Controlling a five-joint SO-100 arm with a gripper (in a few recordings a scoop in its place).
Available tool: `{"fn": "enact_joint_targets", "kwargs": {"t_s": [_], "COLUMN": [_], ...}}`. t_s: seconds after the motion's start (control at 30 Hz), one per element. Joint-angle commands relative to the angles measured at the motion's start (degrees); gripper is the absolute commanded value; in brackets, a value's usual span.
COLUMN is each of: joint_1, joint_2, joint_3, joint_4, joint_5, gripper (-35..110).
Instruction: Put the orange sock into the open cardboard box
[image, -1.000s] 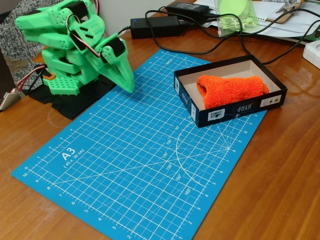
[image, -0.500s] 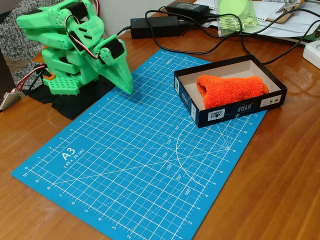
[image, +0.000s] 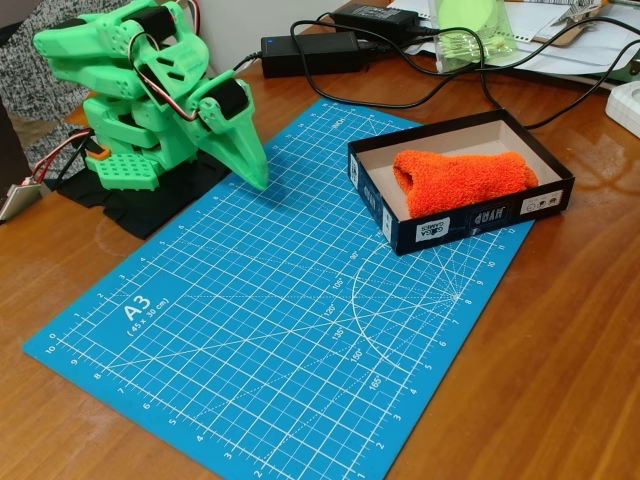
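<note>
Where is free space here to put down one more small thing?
Most of the blue cutting mat is bare, from the green gripper to the near edge. The open cardboard box holds the orange sock. Behind it, cables crowd the table.

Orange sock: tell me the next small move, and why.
Probably none beyond holding the arm parked. The orange sock already lies inside the open cardboard box, and the gripper sits folded at the cutting mat's far corner, well apart from the box, its fingers together and empty.
</note>
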Motion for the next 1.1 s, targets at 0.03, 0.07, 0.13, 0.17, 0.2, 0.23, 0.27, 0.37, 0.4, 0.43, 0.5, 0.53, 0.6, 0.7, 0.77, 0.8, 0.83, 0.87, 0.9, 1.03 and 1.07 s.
{"fn": "enact_joint_targets", "kwargs": {"t_s": [0.03,0.07,0.13,0.17,0.2,0.23,0.27,0.37,0.4,0.43,0.5,0.53,0.6,0.7,0.77,0.8,0.83,0.87,0.9,1.03,1.07], "joint_1": [0.79,0.79,0.97,1.14,1.14,1.05,0.97,0.88,0.88,0.88,0.79,0.79,0.79,0.79,0.79,0.70,0.62,0.79,1.14,2.20,2.37], "joint_2": [1.14,1.14,1.14,1.14,1.14,1.14,1.14,1.14,1.14,1.14,1.14,1.14,1.14,1.14,1.14,1.23,1.32,1.32,1.32,1.32,1.32], "joint_3": [0.18,0.18,0.26,0.26,0.26,0.26,0.26,0.26,0.26,0.26,0.26,0.26,0.26,0.26,0.26,0.26,0.26,0.26,0.35,0.44,0.44], "joint_4": [0.09,0.09,-0.18,-0.18,-0.18,-0.18,-0.18,-0.26,-0.26,-0.26,-0.26,-0.26,-0.26,-0.26,-0.18,-0.18,-0.18,-0.18,-0.18,-0.53,-0.53], "joint_5": [1.05,1.05,1.49,1.76,1.85,1.76,1.58,1.49,1.49,1.49,1.41,1.41,1.41,1.41,1.32,1.14,1.05,1.14,1.49,2.99,3.16], "gripper": [0,0,0,0,0,0,0,0,0,0,0,0,0,0,0,0,0,0,0,0,0]}}
